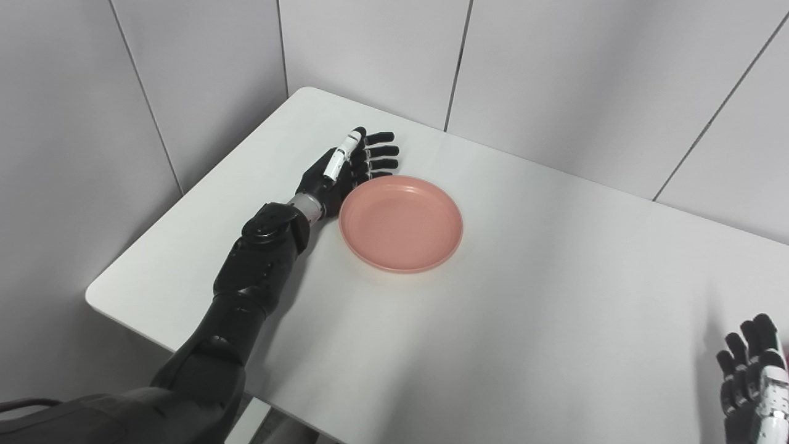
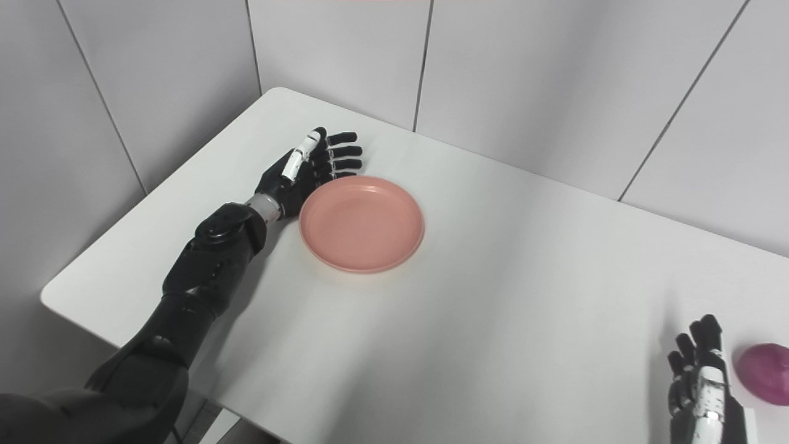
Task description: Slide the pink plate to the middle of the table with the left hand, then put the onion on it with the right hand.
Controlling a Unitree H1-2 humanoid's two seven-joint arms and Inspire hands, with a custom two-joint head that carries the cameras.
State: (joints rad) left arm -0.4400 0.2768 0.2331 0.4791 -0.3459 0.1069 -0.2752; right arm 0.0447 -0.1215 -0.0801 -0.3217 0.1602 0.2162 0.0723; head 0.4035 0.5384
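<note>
While one pink plate (image 1: 400, 223) lies flat on the white table (image 1: 524, 296), toward its left and far part, one purple onion (image 2: 767, 373) sits low at the right edge, seen only in the right eye view. The plate is bare inside. Two hands show, one on each side.

Against the plate's far-left rim stands the left hand (image 1: 348, 171), set on edge with its fingers (image 1: 379, 154) stretched out straight and close together toward the far wall; it holds nothing. The palm side faces the plate, and the lower fingers appear to touch the rim, though contact cannot be told for sure. Its dark arm runs back to the bottom-left corner.

Well apart from the plate, the right hand (image 2: 703, 385) rises at the bottom-right corner, fingers upright and slightly spread, empty. The onion lies just beside it on its right, not touching it.
</note>
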